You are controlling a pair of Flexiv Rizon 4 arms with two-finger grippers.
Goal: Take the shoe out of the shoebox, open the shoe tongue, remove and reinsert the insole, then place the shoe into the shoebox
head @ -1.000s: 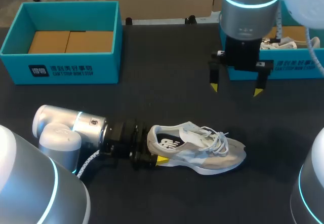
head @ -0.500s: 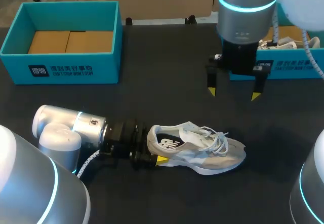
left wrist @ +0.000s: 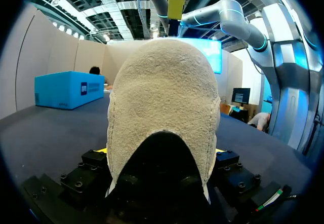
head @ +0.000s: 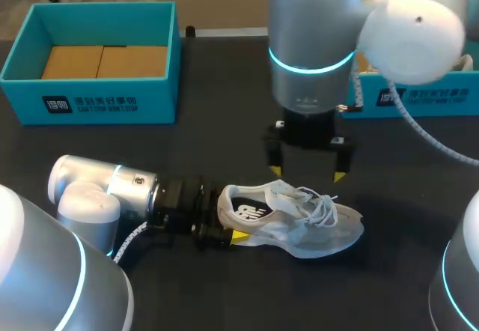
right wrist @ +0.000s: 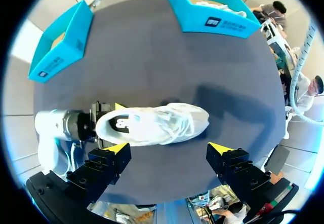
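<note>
A pale grey-white shoe [head: 292,222] lies on its sole on the dark table, toe to the right, laces loose. My left gripper [head: 233,225] is level with the table at the heel, shut on it from both sides. In the left wrist view the heel [left wrist: 162,107] fills the space between the fingers. My right gripper [head: 307,172] hangs open, pointing down, just above and behind the shoe's tongue, touching nothing. In the right wrist view the shoe [right wrist: 152,125] lies ahead of the open right gripper [right wrist: 168,148].
A teal shoebox [head: 90,102] with a brown cardboard floor stands at the back left. A second teal box [head: 426,99] at the back right is partly hidden by my right arm. Dark table lies in front of and to the right of the shoe.
My right arm has come forward and to the left from in front of the right box and now hangs over the shoe. The left gripper and the shoe have not moved.
</note>
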